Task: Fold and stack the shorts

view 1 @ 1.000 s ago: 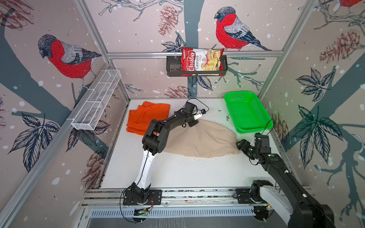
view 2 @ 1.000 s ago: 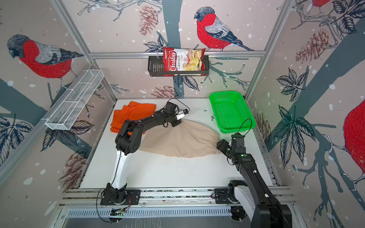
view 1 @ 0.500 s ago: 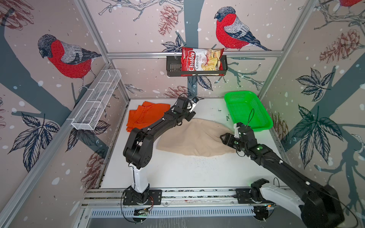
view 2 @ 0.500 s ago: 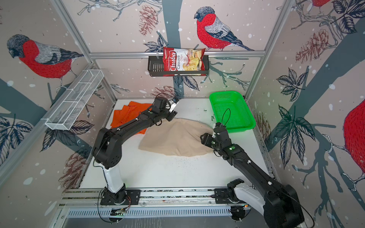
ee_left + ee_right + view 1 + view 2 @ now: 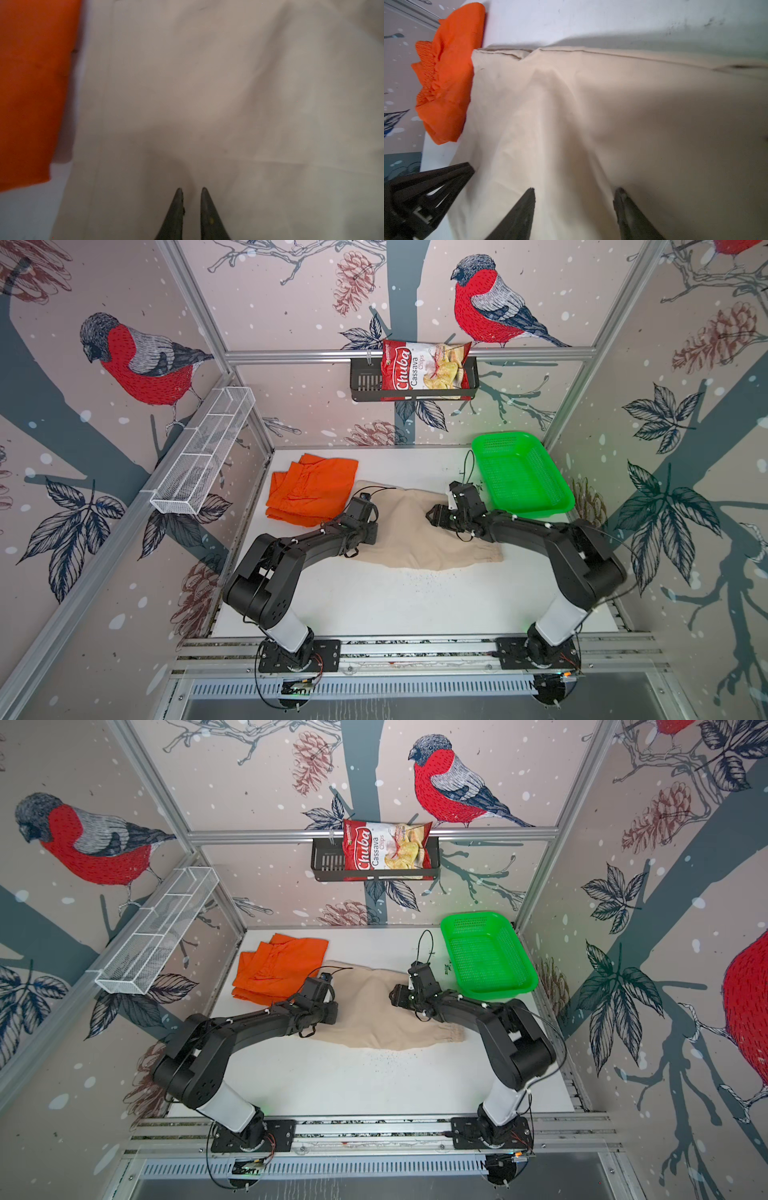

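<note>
Found beige shorts (image 5: 415,531) spread flat in the middle of the table (image 5: 374,601), gathered waistband toward the near right. Found orange shorts (image 5: 311,489) folded at the far left, right beside the beige pair's far-left corner; cannot tell whether touching or overlapped. Logged left gripper (image 5: 191,190) low over the left part of the beige shorts, jaws nearly closed to a thin slit, no cloth seen pinched between. Logged right gripper (image 5: 575,190) over the right part of the same pair, pointing toward the left gripper, jaws well apart, nothing held. Cannot tell whether either gripper's tips touch the cloth. Noted green basket (image 5: 536,508) at the far right of the table. Noted dark specks (image 5: 419,576) on the table just before the beige pair's near edge.
</note>
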`<state>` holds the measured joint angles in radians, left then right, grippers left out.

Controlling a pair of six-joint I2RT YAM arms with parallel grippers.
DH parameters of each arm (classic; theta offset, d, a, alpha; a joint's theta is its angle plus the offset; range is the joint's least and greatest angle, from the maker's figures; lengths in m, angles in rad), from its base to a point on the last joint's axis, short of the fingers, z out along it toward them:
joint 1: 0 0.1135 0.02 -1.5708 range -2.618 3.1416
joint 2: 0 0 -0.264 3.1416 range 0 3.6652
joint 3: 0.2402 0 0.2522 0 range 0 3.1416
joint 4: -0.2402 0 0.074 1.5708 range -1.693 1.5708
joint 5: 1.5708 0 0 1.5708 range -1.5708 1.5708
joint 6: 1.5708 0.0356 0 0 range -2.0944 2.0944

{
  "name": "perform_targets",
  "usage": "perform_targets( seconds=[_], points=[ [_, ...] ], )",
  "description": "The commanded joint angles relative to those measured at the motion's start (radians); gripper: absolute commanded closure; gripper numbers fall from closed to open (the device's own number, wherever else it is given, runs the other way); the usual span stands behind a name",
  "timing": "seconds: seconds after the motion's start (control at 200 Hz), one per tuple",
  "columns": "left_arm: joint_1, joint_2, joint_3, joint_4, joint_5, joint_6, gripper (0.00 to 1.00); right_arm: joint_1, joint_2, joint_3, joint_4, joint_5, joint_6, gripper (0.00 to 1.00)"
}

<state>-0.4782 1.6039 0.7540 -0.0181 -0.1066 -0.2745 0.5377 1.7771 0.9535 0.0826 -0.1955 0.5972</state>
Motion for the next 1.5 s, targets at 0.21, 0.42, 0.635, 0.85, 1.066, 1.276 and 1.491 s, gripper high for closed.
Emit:
perform_targets(
  seconds=[0.21, 0.42, 0.635, 0.85, 1.066, 1.276, 1.491],
  points=[
    [0.012, -0.074, -0.165, -0.005, -0.114, -0.171, 0.9, -0.019, 0.154, 0.065, -0.039, 0.206, -0.04, 0.38],
    [0.019, -0.14, -0.204, -0.045, -0.14, -0.218, 0.91, 0.018, 0.088, -0.061, -0.035, 0.253, -0.006, 0.37],
    [-0.019, -0.306, -0.196, -0.063, -0.056, -0.236, 0.8, 0.08, -0.083, -0.081, -0.05, 0.255, 0.0, 0.35],
    [-0.046, -0.404, -0.244, 0.05, 0.041, -0.365, 0.77, 0.182, -0.235, -0.099, -0.02, 0.214, 0.029, 0.36],
    [-0.021, -0.315, -0.266, 0.117, -0.026, -0.455, 0.92, 0.258, -0.222, -0.189, 0.048, 0.061, 0.132, 0.38],
    [0.031, -0.248, -0.307, 0.146, -0.027, -0.515, 0.99, 0.259, -0.197, -0.268, 0.025, 0.024, 0.173, 0.38],
    [0.061, -0.304, -0.425, 0.2, -0.044, -0.613, 1.0, 0.251, -0.234, -0.391, -0.048, 0.028, 0.187, 0.37]
  ],
)
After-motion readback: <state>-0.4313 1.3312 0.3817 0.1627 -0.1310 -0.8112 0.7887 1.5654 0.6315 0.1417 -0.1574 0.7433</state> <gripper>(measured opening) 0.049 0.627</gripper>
